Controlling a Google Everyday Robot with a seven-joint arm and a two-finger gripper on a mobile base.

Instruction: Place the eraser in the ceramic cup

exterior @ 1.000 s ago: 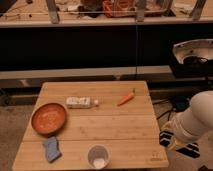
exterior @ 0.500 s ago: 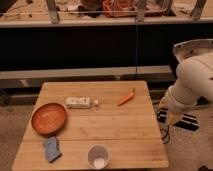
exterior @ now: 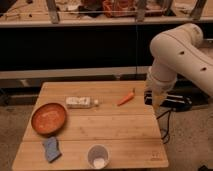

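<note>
The ceramic cup (exterior: 98, 155) is small, round and pale. It stands upright near the table's front edge, with something white at its bottom. The eraser (exterior: 51, 149), a flat blue-grey block, lies at the front left corner, left of the cup. My white arm (exterior: 175, 50) fills the upper right. Its lower end with the gripper (exterior: 157, 102) hangs just off the table's right edge, near the carrot, far from the eraser and the cup, and holds nothing that I can see.
On the wooden table (exterior: 120, 125) an orange-brown plate (exterior: 48, 118) sits at the left. A white oblong bottle-like object (exterior: 80, 102) lies in the middle back, and an orange carrot (exterior: 126, 97) at the back right. Cables and a dark box (exterior: 172, 100) lie on the floor to the right.
My arm has swung up from the lower right, beside the table, to above its right back corner. The things on the table have not moved.
</note>
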